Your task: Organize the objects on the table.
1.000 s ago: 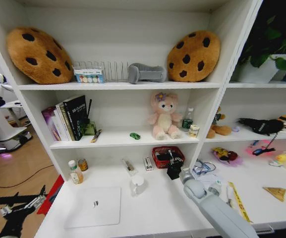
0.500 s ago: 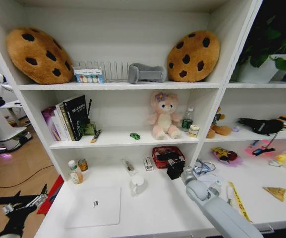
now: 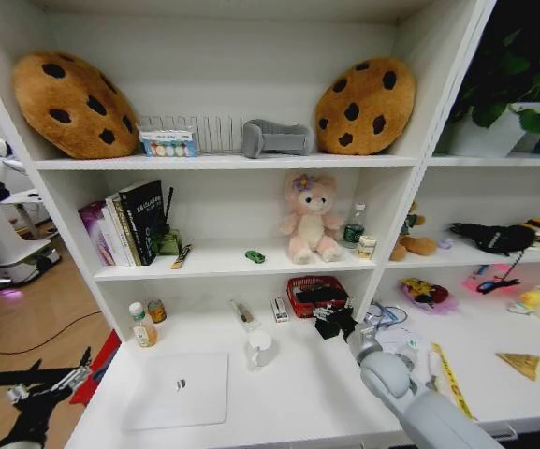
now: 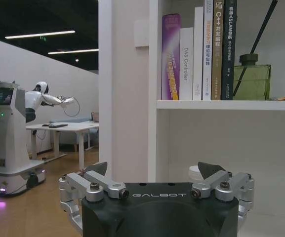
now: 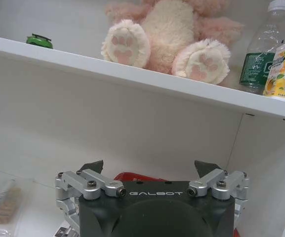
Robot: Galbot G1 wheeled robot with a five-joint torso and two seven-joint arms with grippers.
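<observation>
Two grippers | right gripper (image 3: 333,323) jaws spread, just before red basket (image 3: 316,296), likely drawing back after a release | left gripper (image 3: 37,394) jaws spread, parked well left of basket, off the table (image 3: 288,402).

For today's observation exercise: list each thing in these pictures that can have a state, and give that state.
Laptop: lid closed, flat on desk.
Mug: upright, beside laptop.
Red basket: upright, holding items.
Toy car: on its wheels, on shelf.
Right gripper: open, at the basket.
Left gripper: open, beside desk.
</observation>
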